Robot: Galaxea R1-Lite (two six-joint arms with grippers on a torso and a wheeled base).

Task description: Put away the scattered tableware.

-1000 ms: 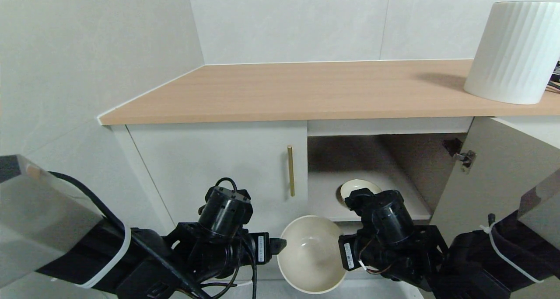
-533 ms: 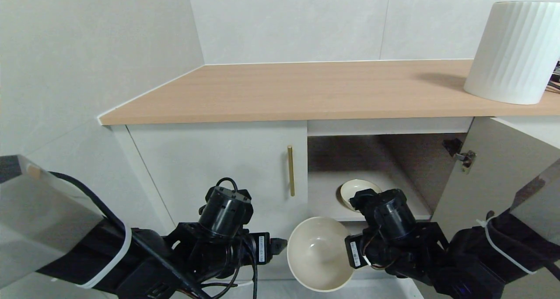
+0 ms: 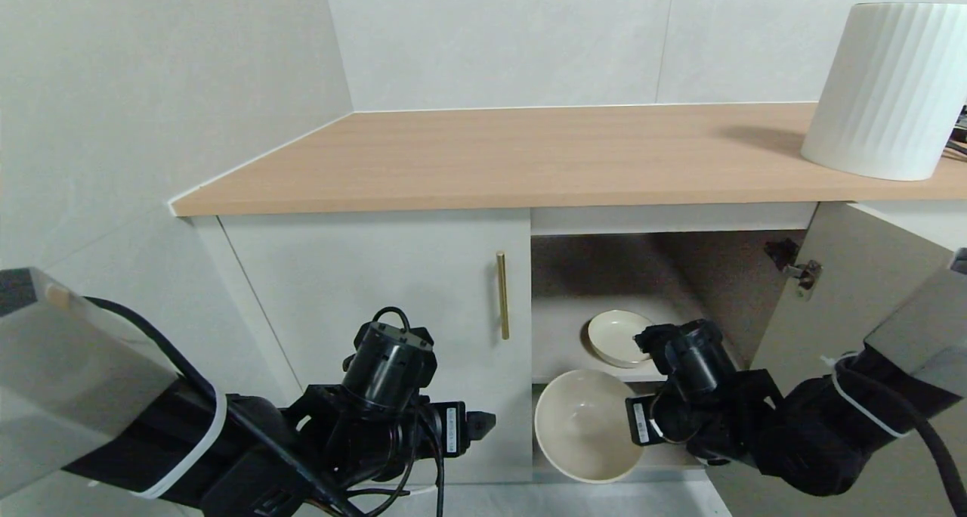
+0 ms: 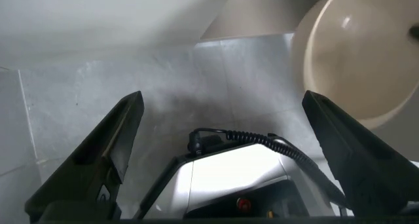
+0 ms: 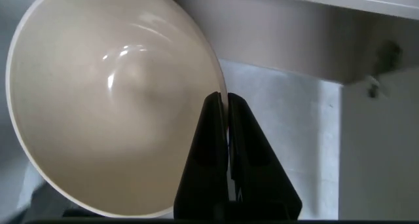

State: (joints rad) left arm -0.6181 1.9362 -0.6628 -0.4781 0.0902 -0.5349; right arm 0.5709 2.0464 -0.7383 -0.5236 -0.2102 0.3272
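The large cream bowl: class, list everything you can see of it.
The large cream bowl looks like glazed ceramic: round, deep, glossy, plain, empty. It hangs tilted, its opening toward the head camera, before the open white cabinet, lower than its shelf. The right gripper pinches its rim; nothing else visibly touches it.

One cream bowl, one small plate, one ribbed white container, two cabinet doors, one brass handle.
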